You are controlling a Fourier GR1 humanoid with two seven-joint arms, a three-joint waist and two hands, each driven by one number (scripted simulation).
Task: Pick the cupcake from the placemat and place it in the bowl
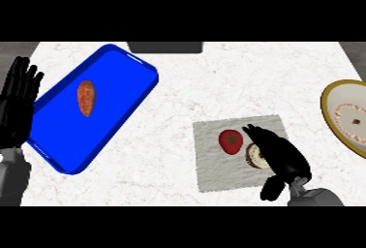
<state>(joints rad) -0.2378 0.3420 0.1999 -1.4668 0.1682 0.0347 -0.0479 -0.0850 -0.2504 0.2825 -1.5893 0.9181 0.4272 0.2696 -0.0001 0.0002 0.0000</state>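
A light grey placemat (229,169) lies on the counter right of centre. On it sit a red tomato-like fruit (230,140) and, just right of it, the cupcake (253,157), pale with a brown edge and mostly hidden. My right hand (280,156) lies over the cupcake, fingers stretched forward and thumb hanging down near the mat's lower right corner; whether it touches the cupcake I cannot tell. The cream bowl (333,99) with a yellow rim is cut off by the right edge. My left hand (17,104) rests open at the left edge, fingers up.
A large blue tray (114,82) lies tilted on the left half of the counter with an orange-brown oblong food item (85,98) on it. A dark object (166,47) sits at the counter's far edge.
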